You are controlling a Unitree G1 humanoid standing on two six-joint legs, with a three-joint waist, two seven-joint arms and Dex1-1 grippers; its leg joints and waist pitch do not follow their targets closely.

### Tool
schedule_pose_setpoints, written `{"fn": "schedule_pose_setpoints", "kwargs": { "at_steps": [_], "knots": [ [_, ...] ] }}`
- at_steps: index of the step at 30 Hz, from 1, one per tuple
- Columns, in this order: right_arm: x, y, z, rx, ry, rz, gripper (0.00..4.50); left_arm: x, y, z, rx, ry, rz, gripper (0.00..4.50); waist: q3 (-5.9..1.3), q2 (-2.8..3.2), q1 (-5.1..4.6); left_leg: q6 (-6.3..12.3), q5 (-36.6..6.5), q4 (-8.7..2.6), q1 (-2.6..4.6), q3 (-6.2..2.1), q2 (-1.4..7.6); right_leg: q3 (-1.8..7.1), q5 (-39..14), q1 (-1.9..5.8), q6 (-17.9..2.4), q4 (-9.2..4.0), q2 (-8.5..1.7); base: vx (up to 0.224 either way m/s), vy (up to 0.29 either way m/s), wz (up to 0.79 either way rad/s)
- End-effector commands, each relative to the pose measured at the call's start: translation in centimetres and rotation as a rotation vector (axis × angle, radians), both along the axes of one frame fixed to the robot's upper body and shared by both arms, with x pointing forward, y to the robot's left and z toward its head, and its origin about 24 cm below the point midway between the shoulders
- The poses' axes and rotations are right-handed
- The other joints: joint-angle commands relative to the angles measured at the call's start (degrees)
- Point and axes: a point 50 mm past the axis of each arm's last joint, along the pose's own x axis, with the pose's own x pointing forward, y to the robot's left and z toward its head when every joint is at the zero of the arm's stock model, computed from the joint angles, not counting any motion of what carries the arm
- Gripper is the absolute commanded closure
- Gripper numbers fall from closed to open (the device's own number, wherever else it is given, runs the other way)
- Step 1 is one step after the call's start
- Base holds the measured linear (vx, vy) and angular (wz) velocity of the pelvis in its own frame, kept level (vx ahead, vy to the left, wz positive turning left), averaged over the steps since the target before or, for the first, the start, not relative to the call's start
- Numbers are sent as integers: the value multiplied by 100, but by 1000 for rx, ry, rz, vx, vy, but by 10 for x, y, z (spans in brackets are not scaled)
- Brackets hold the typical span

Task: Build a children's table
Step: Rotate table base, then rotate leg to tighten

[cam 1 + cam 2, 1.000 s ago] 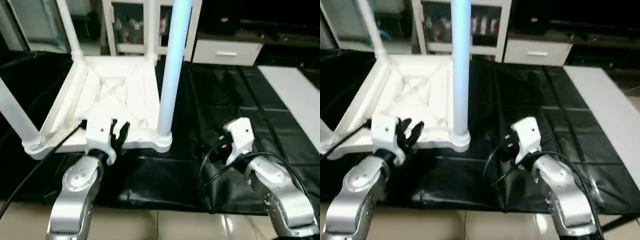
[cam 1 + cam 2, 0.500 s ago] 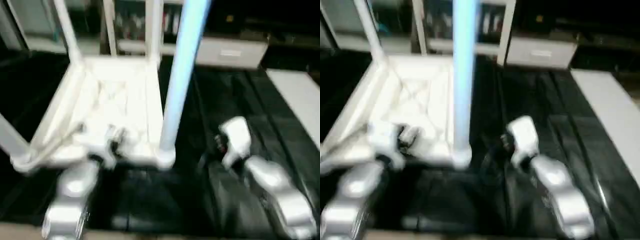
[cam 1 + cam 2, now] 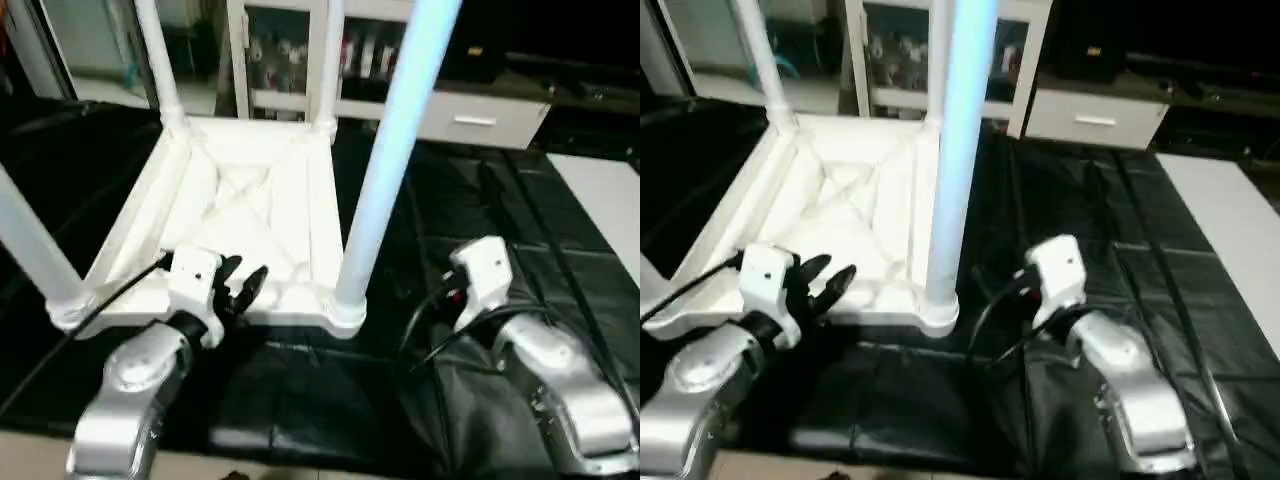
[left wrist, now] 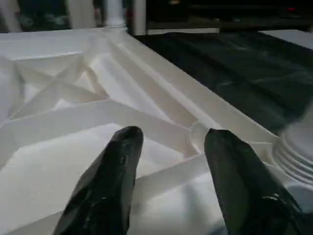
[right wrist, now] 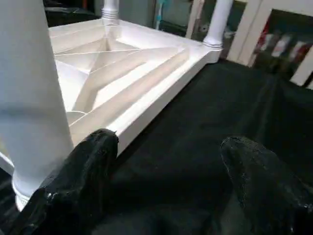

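1. Left gripper (image 3: 243, 282) hovers with fingers parted and empty over the near rim of the upturned tabletop (image 3: 245, 215); right gripper (image 5: 166, 161) gapes wide, empty, above the black mat (image 3: 470, 200).
2. Four legs stand socketed: two near (image 3: 390, 160) (image 3: 35, 250), two far (image 3: 158, 60) (image 3: 330, 60).
3. Assembly looks complete; next likely calls for flipping the one table upright from the mat's left side.

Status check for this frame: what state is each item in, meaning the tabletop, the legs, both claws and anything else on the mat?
Tabletop: upside down on the black mat, ribbed underside up.
Legs: all four stand upright in the corner sockets.
Left claw: open, empty, over the tabletop's near edge.
Right claw: open, empty, over the mat beside the near leg.
Flat white board: lying flat at the mat's right edge.
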Motion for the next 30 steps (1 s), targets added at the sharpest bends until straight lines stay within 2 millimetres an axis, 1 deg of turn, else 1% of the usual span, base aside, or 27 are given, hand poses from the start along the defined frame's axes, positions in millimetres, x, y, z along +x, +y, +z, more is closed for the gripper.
{"fn": "schedule_pose_setpoints", "kwargs": {
  "at_steps": [1,2,3,4,5,6,7,9,10,11,12,14,15,16,17,18,19,20,21,23,24,25,26,27,28,29,30],
  "knots": [
    [5,-14,3,-6,17,-28,68,5,-9,0,-3,32,-132,172,-156,52,-30,-490,-2446,-596,195,-188,339,315,-2063,-76,-722,-726,-523,-72,24,-6],
    [6,-18,3,-25,27,-20,68,6,-11,-1,-8,58,-179,150,-165,53,-29,-513,-2382,-612,180,-186,359,309,-1830,-65,-736,-704,-529,-53,33,-7],
    [6,-18,3,-25,27,-20,68,6,-11,-1,-8,58,-179,150,-176,53,-39,-501,-2309,-623,164,-179,358,297,-1688,-47,-747,-691,-523,-53,33,-7],
    [6,-21,3,-47,37,7,68,8,-12,-1,-1,77,-250,142,-197,75,-54,-476,-2221,-641,151,-178,365,269,-1460,-41,-789,-667,-509,0,0,0],
    [6,-21,3,-47,37,7,68,8,-12,-1,-1,77,-250,135,-204,64,-60,-459,-2170,-635,137,-174,351,264,-1388,-36,-788,-667,-507,0,0,0],
    [5,-23,3,-59,42,23,68,9,-13,-1,6,85,-274,118,-216,58,-65,-420,-2011,-636,105,-161,360,271,-1100,-23,-836,-639,-515,0,0,0],
    [4,-25,3,-71,47,39,68,9,-14,-1,13,93,-298,118,-246,59,-67,-311,-1747,-628,70,-151,352,260,-799,13,-857,-619,-514,0,0,0],
    [-3,-30,6,-125,78,170,68,14,-20,1,28,129,-473,118,-275,73,-33,-200,-1574,-580,104,-108,349,275,-458,-22,-916,-611,-506,0,0,0],
    [-3,-30,6,-125,78,170,68,14,-20,1,28,129,-473,118,-275,72,-18,-120,-1437,-569,101,-88,347,281,-265,-14,-986,-604,-514,0,0,0],
    [-7,-32,7,-139,93,219,68,16,-22,2,37,144,-546,118,-269,78,-18,-51,-1310,-567,92,-71,349,286,-69,-11,-1070,-597,-523,0,0,0],
    [-9,-33,7,-154,103,258,68,17,-23,2,58,158,-598,118,-288,76,-5,-18,-1247,-551,101,-62,353,283,35,-2,-1108,-584,-523,0,0,0],
    [-17,-35,7,-192,135,351,68,22,-22,1,134,185,-686,118,-310,109,-8,152,-905,-524,89,-47,356,277,577,33,-1260,-542,-530,0,0,0],
    [-18,-35,8,-200,140,370,68,24,-22,1,152,187,-701,118,-295,124,5,220,-884,-527,86,-40,340,278,558,33,-1224,-581,-511,0,0,0],
    [-18,-35,8,-200,140,370,68,24,-22,1,152,187,-701,118,-325,101,1,291,-784,-502,103,-26,363,285,752,50,-1295,-541,-533,0,0,0],
    [-21,-36,8,-213,148,397,68,27,-21,0,186,191,-716,134,-336,140,9,332,-669,-491,91,-28,361,279,894,62,-1350,-519,-549,0,0,0],
    [-23,-36,9,-219,152,422,68,32,-20,1,221,189,-730,145,-337,211,24,399,-598,-482,91,-29,364,274,989,58,-1412,-514,-553,0,0,0],
    [-26,-35,11,-225,155,453,68,37,-17,1,257,200,-755,153,-343,162,18,462,-594,-473,98,-15,372,274,1048,64,-1466,-527,-546,0,0,0],
    [-26,-35,11,-225,155,453,68,37,-17,1,258,200,-755,156,-343,216,20,485,-594,-470,105,-10,366,270,1066,56,-1506,-538,-533,0,0,0],
    [-27,-33,12,-227,157,468,68,38,-16,1,266,215,-773,166,-355,199,18,500,-582,-461,98,-12,373,272,1126,70,-1546,-514,-541,0,0,0],
    [-28,-31,13,-231,154,482,68,39,-16,1,273,226,-785,179,-342,229,7,559,-571,-468,90,-11,378,258,1072,63,-1631,-515,-547,0,0,0],
    [-29,-29,13,-237,152,494,68,41,-15,0,283,230,-788,195,-339,289,17,553,-648,-465,102,-10,381,260,907,50,-1670,-525,-557,0,0,0],
    [-30,-27,13,-238,150,507,68,44,-13,-2,304,236,-784,196,-339,272,9,539,-702,-464,107,3,381,261,836,45,-1681,-538,-546,0,0,0],
    [-30,-27,13,-238,150,507,68,44,-13,-2,304,236,-784,196,-335,289,7,495,-805,-473,113,4,384,264,701,48,-1681,-553,-540,0,0,0],
    [-30,-27,13,-238,150,507,68,44,-13,-2,304,236,-784,201,-338,282,10,460,-840,-483,111,-5,398,261,621,56,-1677,-541,-549,0,0,0],
    [-32,-26,14,-239,149,515,68,46,-11,-4,321,244,-782,225,-338,285,10,456,-840,-483,107,-1,397,262,599,54,-1682,-543,-550,0,0,0],
    [-33,-25,14,-239,149,522,68,46,-10,-6,332,253,-788,234,-332,327,8,426,-903,-484,116,4,393,265,498,37,-1674,-558,-546,0,0,0],
    [-35,-24,13,-240,151,528,68,45,-8,-9,335,268,-797,237,-336,302,7,400,-952,-488,119,6,396,270,430,42,-1655,-565,-544,0,0,0]
  ]
}}
